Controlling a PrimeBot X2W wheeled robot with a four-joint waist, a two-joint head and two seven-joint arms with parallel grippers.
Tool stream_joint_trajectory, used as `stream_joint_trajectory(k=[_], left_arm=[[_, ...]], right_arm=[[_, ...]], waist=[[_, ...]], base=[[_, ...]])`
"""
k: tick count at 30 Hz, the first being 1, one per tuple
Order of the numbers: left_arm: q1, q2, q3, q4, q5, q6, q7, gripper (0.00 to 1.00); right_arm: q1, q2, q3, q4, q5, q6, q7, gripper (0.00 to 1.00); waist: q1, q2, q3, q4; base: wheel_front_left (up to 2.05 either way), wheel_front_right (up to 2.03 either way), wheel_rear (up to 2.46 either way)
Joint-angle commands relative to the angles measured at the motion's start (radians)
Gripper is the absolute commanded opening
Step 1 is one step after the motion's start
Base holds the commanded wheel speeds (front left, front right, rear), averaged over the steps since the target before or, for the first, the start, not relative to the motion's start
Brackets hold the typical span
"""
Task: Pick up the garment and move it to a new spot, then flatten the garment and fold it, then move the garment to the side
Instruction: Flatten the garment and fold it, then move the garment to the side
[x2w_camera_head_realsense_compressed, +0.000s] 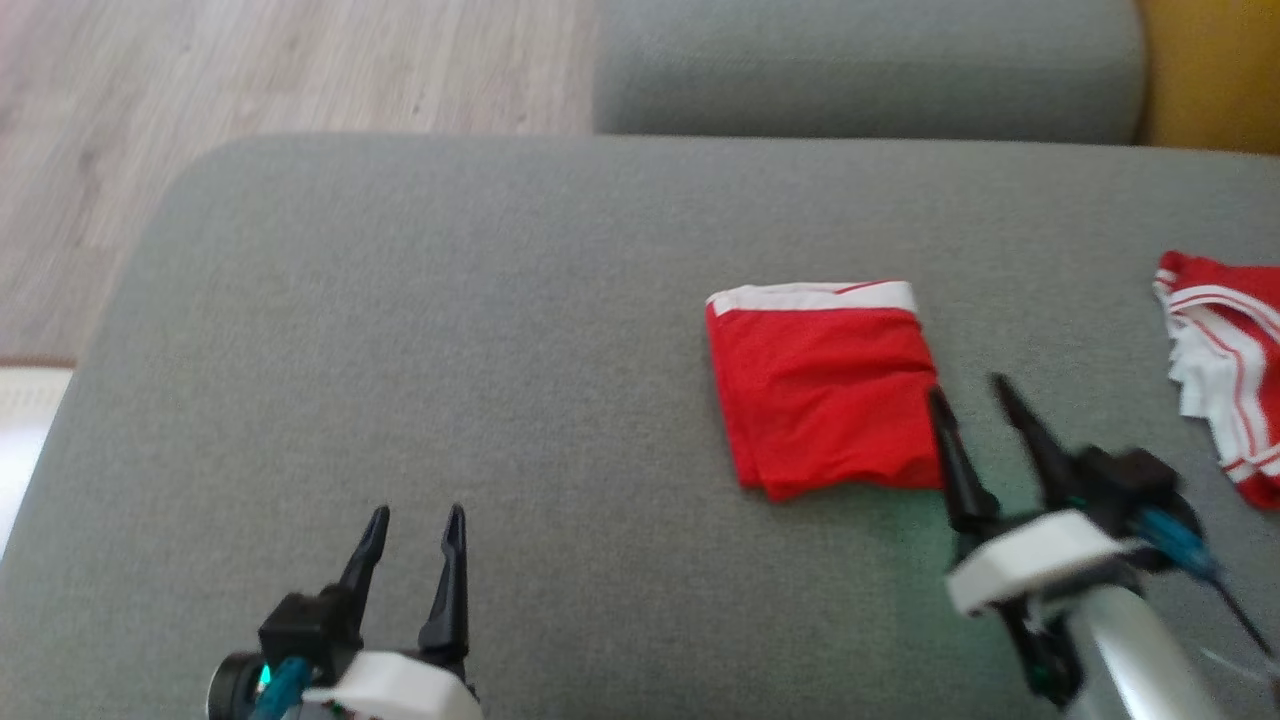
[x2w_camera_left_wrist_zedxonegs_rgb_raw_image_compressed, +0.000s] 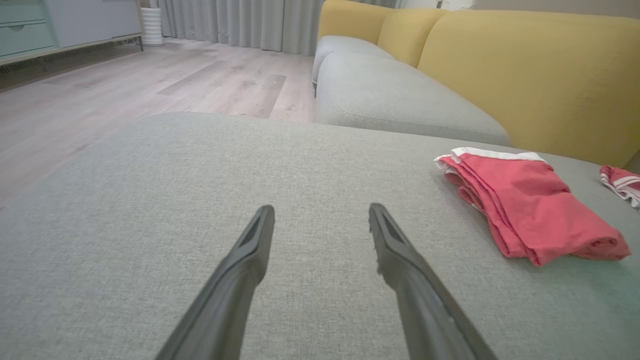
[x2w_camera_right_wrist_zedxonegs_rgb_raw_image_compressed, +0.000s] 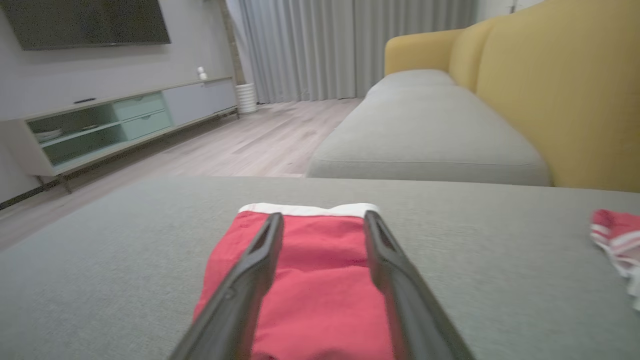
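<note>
The garment (x2w_camera_head_realsense_compressed: 822, 390) is a red cloth with a white band, folded into a neat rectangle on the grey cushion (x2w_camera_head_realsense_compressed: 450, 350). It also lies at the right of the left wrist view (x2w_camera_left_wrist_zedxonegs_rgb_raw_image_compressed: 530, 205) and under the fingers in the right wrist view (x2w_camera_right_wrist_zedxonegs_rgb_raw_image_compressed: 310, 280). My right gripper (x2w_camera_head_realsense_compressed: 970, 392) hovers at the garment's right edge, jaws apart, holding nothing; the same gripper (x2w_camera_right_wrist_zedxonegs_rgb_raw_image_compressed: 322, 220) looks along the cloth. My left gripper (x2w_camera_head_realsense_compressed: 415, 525) rests open near the front left, well clear of the garment, and its fingertips (x2w_camera_left_wrist_zedxonegs_rgb_raw_image_compressed: 320, 212) point over bare cushion.
A second red and white striped cloth (x2w_camera_head_realsense_compressed: 1225, 370) lies at the cushion's right edge. Another grey seat (x2w_camera_head_realsense_compressed: 870, 65) and a yellow backrest (x2w_camera_left_wrist_zedxonegs_rgb_raw_image_compressed: 530, 75) stand behind. Wooden floor (x2w_camera_head_realsense_compressed: 250, 70) lies beyond the far left edge, with a low cabinet (x2w_camera_right_wrist_zedxonegs_rgb_raw_image_compressed: 120, 125) across the room.
</note>
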Motion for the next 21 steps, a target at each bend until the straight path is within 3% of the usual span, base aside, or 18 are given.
stream_joint_trajectory(k=[1, 9, 21], left_arm=[[-0.018, -0.003, 0.044, -0.028, 0.009, -0.009, -0.012, 1.00], [0.023, -0.003, 0.093, -0.004, 0.030, -0.030, -0.012, 1.00], [0.037, -0.003, 0.123, 0.002, 0.036, -0.047, -0.012, 1.00]], right_arm=[[0.005, -0.009, -0.006, -0.058, 0.000, -0.001, -0.013, 1.00], [0.179, -0.047, -0.177, -0.176, -0.015, -0.001, -0.014, 1.00], [0.261, -0.011, -0.203, -0.144, -0.028, -0.001, -0.014, 1.00]], waist=[[0.0000, 0.0000, -0.026, -0.021], [0.0000, 0.0000, -0.059, -0.040], [0.0000, 0.0000, -0.071, -0.030]], base=[[0.00, 0.00, 0.00], [0.00, 0.00, 0.00], [0.00, 0.00, 0.00]])
